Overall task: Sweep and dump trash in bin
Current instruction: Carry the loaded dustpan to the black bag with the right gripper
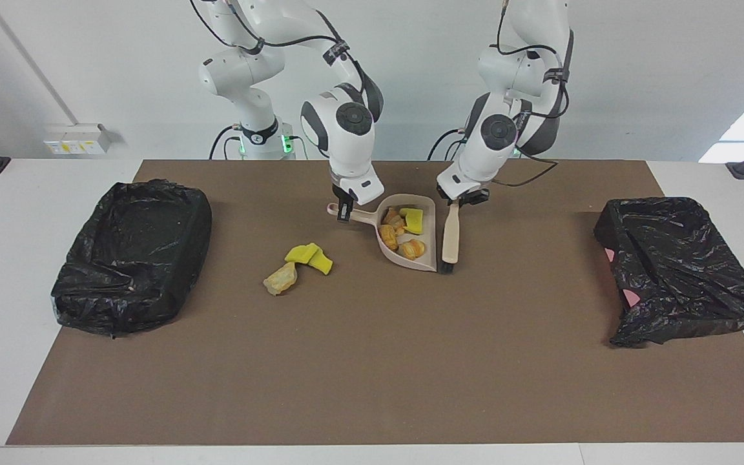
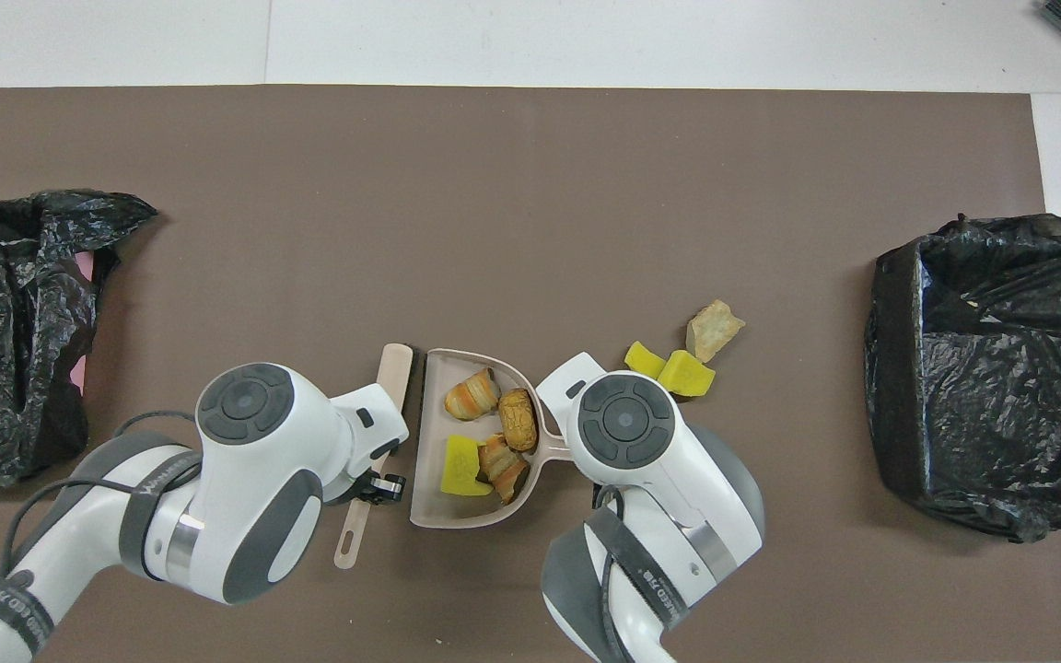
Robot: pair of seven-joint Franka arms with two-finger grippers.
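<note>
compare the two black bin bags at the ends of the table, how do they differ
The bin at the right arm's end is boxy, its black liner pulled over a level rim. The bin at the left arm's end looks slumped and lopsided, its liner crumpled. Pink shows through gaps in that liner; none shows on the other. Both are black-lined and sit at the edges of the brown mat.

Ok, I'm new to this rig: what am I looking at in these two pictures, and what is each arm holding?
Two robot arms work at one table. One picture faces them from across it; the other looks down from above their end. The left gripper is shut on a hand brush, standing beside the dustpan's open mouth. The right gripper is shut on the dustpan handle. Four trash pieces lie in the pan; three more lie on the brown mat, toward the right arm's end. A black-bagged bin sits at each end.
</note>
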